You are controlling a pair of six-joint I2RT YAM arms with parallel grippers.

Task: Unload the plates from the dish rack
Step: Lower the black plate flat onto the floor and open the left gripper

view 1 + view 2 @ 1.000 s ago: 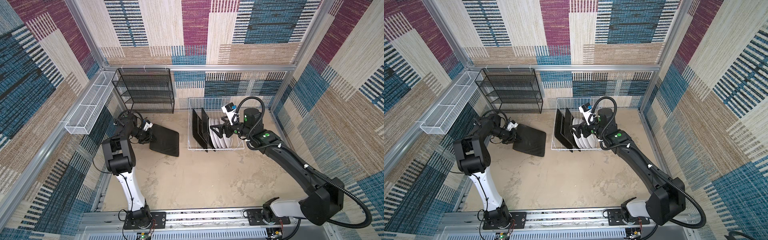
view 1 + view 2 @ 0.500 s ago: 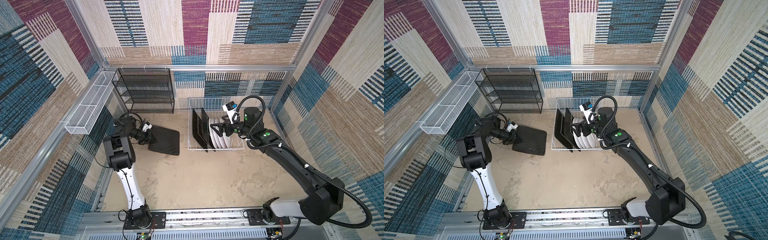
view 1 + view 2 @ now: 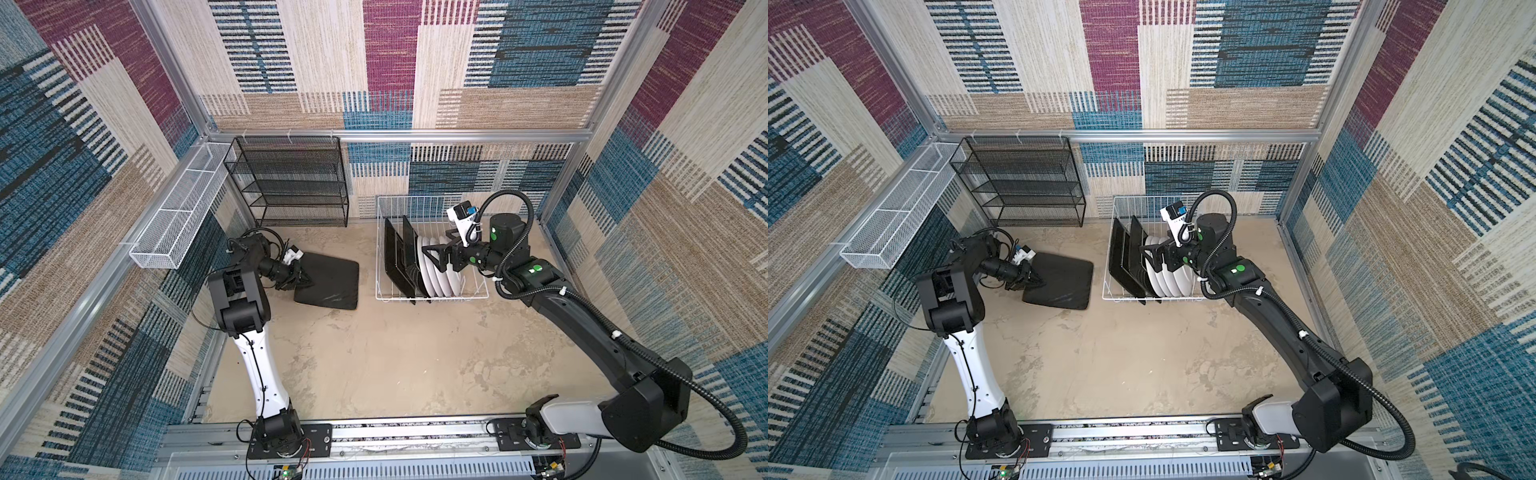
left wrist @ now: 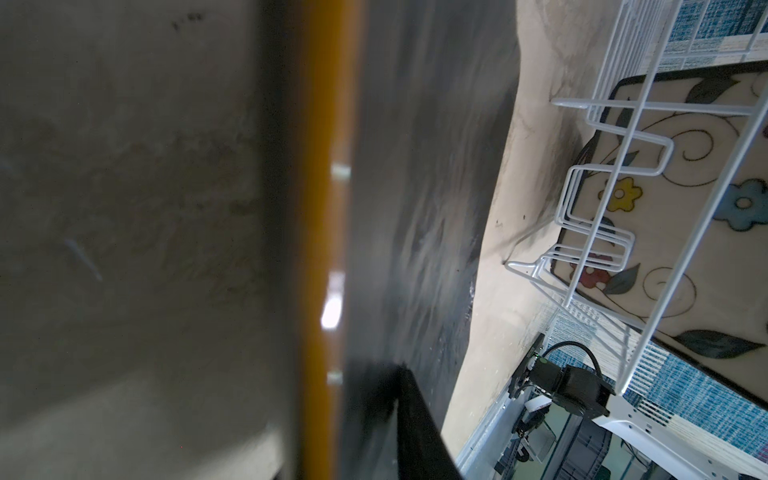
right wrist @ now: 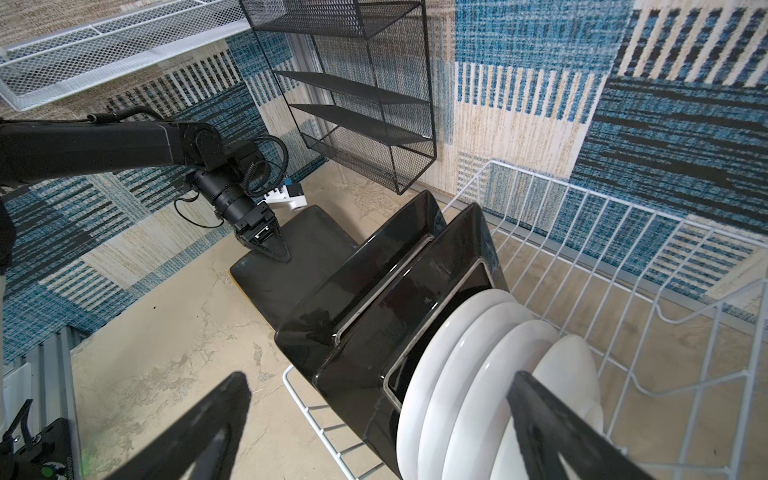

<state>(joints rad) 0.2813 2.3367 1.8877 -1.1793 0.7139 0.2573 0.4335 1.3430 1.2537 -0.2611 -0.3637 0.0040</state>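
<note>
The white wire dish rack (image 3: pixel 473 297) (image 3: pixel 1113 249) (image 5: pixel 623 232) holds two upright black-backed square plates (image 3: pixel 399 257) (image 3: pixel 1125 253) (image 5: pixel 374 291) and several round white plates (image 3: pixel 436 282) (image 3: pixel 1171 282) (image 5: pixel 465 374). One racked square plate shows its cream floral face (image 4: pixel 685 187). A third square plate (image 3: pixel 332 282) (image 3: pixel 1063 282) (image 5: pixel 291 257) lies back up on the table, left of the rack. My left gripper (image 3: pixel 305 278) (image 3: pixel 1040 282) (image 5: pixel 282 253) is at its left rim, jaws close around the edge; whether they still press it does not show. My right gripper (image 3: pixel 436 257) (image 5: pixel 374 436) hangs wide open over the racked plates.
A black mesh shelf unit (image 3: pixel 291 183) stands against the back wall, left of the rack. A long white mesh basket (image 3: pixel 178 220) hangs on the left wall. A metal rail (image 3: pixel 374 432) carrying both arm bases runs along the front edge.
The square plate at my left gripper has gone from tilted to lying nearly flat on the table, and the left arm has shifted slightly. The right arm has hardly moved.
</note>
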